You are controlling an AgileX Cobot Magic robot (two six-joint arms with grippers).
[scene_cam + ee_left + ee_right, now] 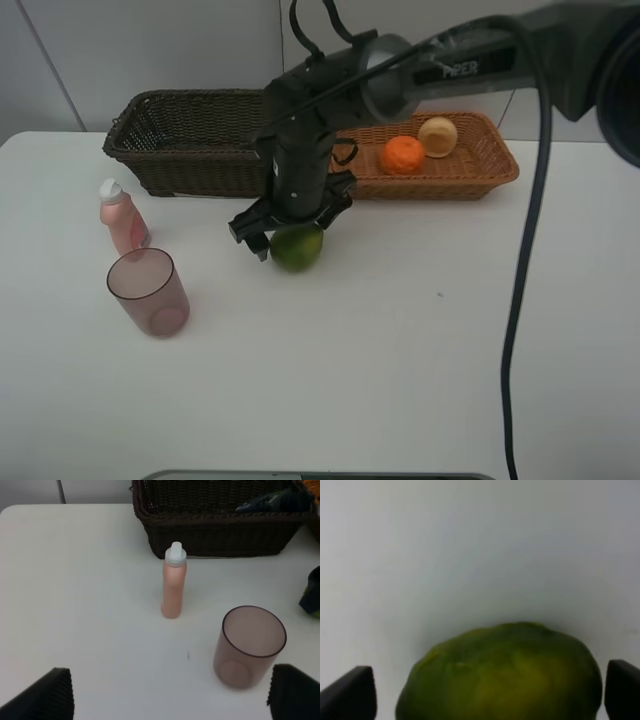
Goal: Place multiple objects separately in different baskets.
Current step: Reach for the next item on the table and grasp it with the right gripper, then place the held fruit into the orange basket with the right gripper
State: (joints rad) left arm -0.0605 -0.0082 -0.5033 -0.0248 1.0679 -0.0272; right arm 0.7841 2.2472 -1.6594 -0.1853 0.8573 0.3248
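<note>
I see right claw (pixel 292 226) spread astride green fruit (pixel 297 249), 7 o'clock of tan basket (pixel 470 186), only right wrist view shows its long axis spanning finger to finger, left claw (pixel 170 695) spread, overhead misses it

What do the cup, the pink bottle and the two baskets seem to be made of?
Cup: probably plastic, mauve and translucent; its base shows through the wall.
Pink bottle: likely plastic; smooth, dull, opaque surface.
Dark basket and tan basket: woven wicker or a look-alike; the strand pattern shows.
</note>
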